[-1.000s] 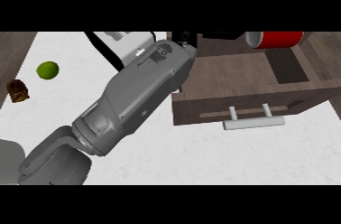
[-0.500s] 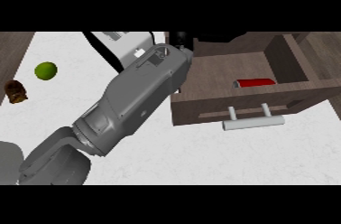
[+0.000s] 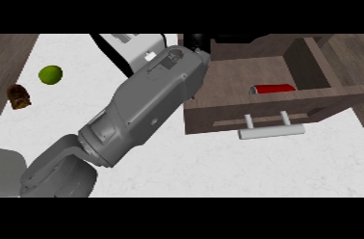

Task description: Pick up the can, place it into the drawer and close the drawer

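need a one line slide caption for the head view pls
Red can lying on its side in the open drawer, grey left forearm stretched toward the drawer's back.

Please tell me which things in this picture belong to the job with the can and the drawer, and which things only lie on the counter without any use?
Belong to the job:
- red can, lying on its side inside the drawer
- open drawer
- drawer handle
- left hand, mostly hidden at the drawer's far left corner

Only lying about:
- green lime
- brown item near the left edge
- white object behind the forearm
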Robot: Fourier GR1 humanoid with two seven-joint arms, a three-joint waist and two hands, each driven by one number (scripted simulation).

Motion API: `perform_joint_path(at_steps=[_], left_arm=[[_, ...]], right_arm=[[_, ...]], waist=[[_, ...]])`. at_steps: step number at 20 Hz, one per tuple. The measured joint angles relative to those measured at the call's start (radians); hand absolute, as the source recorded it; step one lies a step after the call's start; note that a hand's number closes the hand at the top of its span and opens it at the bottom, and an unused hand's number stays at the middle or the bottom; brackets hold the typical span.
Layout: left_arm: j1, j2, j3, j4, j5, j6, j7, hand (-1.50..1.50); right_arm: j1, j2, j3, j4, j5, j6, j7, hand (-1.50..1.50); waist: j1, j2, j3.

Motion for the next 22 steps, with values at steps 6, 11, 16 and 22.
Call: perform_joint_path(at_steps=[6, 11, 16, 22], left_arm=[[-0.011, 0.0, 0.001, -0.007, 0.029, 0.001, -0.052, -1.5], [-0.019, 0.0, -0.014, -0.02, 0.045, 0.021, -0.079, -1.5], [-0.027, 0.0, -0.008, -0.03, 0.063, 0.021, -0.066, -1.5], [-0.015, 0.003, 0.004, -0.035, 0.049, 0.008, -0.048, -1.5]], right_arm=[[-0.073, -0.012, 0.058, -0.037, 0.157, 0.019, -0.072, -1.5], [-0.144, -0.013, 0.154, -0.057, 0.376, 0.015, -0.107, -1.5], [-0.232, -0.007, 0.302, -0.034, 0.627, -0.018, -0.117, -1.5], [-0.335, 0.0, 0.477, 0.084, 0.934, -0.111, -0.162, -1.5]], waist=[[0.021, 0.001, 0.0], [0.04, -0.001, -0.001], [0.067, -0.004, -0.002], [0.093, -0.011, -0.002]])
